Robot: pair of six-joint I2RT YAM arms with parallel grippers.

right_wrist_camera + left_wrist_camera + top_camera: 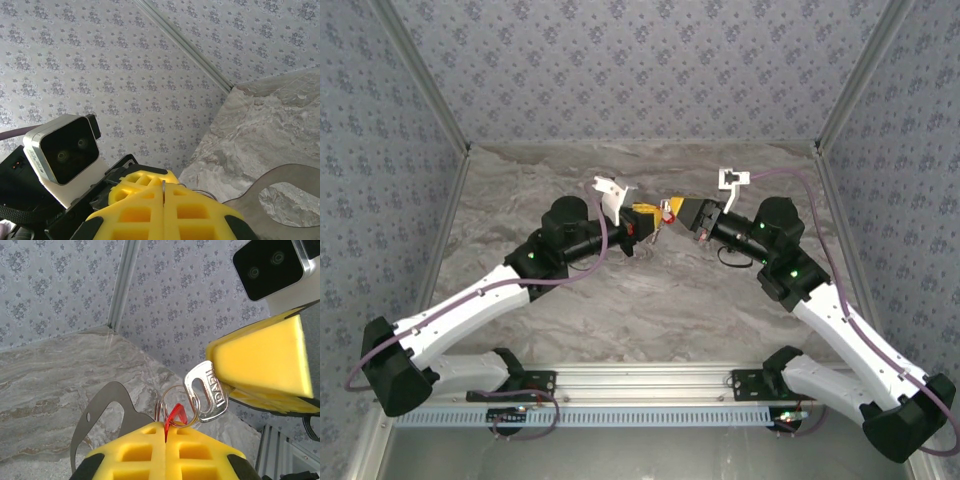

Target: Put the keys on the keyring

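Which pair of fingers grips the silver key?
The right fingers, clamped on the blade of the silver key. The left fingers pinch the red piece beside its head.

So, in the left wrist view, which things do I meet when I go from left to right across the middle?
grey loop → red key → silver key → right gripper's finger
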